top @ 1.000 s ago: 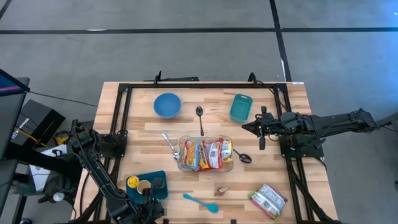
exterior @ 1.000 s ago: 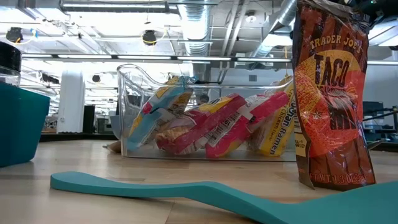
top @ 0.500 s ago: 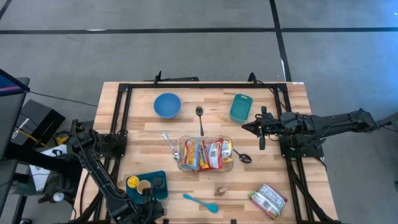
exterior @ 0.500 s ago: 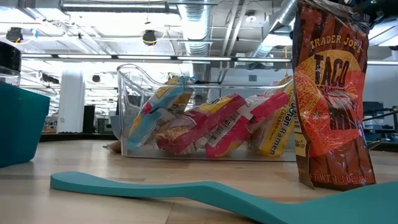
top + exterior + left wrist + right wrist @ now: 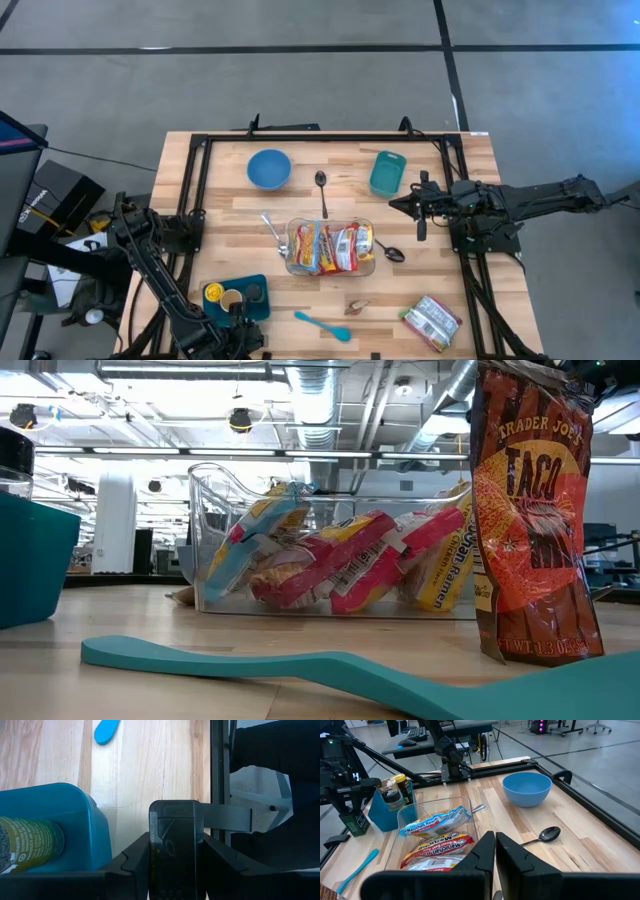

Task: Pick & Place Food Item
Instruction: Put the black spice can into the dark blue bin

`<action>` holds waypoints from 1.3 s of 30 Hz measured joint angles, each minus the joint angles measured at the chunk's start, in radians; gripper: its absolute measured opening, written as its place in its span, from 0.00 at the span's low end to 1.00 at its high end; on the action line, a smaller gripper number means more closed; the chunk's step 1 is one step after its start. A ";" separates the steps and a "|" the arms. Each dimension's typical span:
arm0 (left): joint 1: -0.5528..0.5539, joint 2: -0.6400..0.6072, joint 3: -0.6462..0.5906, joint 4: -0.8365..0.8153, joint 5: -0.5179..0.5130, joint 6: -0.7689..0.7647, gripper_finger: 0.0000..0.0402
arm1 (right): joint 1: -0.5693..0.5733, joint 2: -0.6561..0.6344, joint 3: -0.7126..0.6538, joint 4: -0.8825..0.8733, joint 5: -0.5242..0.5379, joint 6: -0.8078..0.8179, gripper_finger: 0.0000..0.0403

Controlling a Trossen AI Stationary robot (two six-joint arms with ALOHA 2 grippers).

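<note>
Pale wooden table (image 5: 230, 215) framed by black rails, with both dark arms parked at its edges. Right gripper (image 5: 392, 206) out over the right side, near the teal rectangular tub (image 5: 387, 173), fingers pressed together in its wrist view and holding nothing. Left gripper (image 5: 243, 335) low at the front-left edge beside the deep teal bin (image 5: 237, 297) of jars and bottles, fingers partly open and empty.

Clear plastic container (image 5: 331, 247) at the table's centre already packed with red-and-yellow ramen packets (image 5: 345, 565), so probably several placements done. Left outside: an orange-brown taco-seasoning bag (image 5: 431, 321) near the front-right corner, well apart from the container and from both grippers; likely the next item, though no approach begun.

Smaller things around: round blue bowl (image 5: 268, 168) at the back, two metal spoons (image 5: 321, 190) beside the container, a flat teal spatula (image 5: 322, 324) at the front.

Hard to identify: a small brownish object (image 5: 356, 306) near the spatula. Bag's lower print cut off in the low view; left gripper absent there.
</note>
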 joint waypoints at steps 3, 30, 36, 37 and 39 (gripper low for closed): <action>0.000 0.000 0.000 0.000 0.000 0.000 0.33 | 0.000 0.000 0.000 0.000 0.000 0.000 0.02; 0.000 -0.168 0.002 0.007 -0.115 0.106 0.33 | 0.000 0.000 0.000 0.000 0.000 0.000 0.02; 0.000 -0.214 0.002 -0.048 -0.142 0.107 0.33 | 0.000 0.000 0.000 0.000 0.000 0.000 0.02; 0.001 -0.222 0.002 -0.062 -0.146 0.108 0.33 | 0.000 0.000 0.000 0.000 0.000 0.000 0.02; 0.007 -0.236 0.002 -0.080 -0.152 0.108 0.33 | 0.000 0.000 0.000 0.000 0.000 0.000 0.02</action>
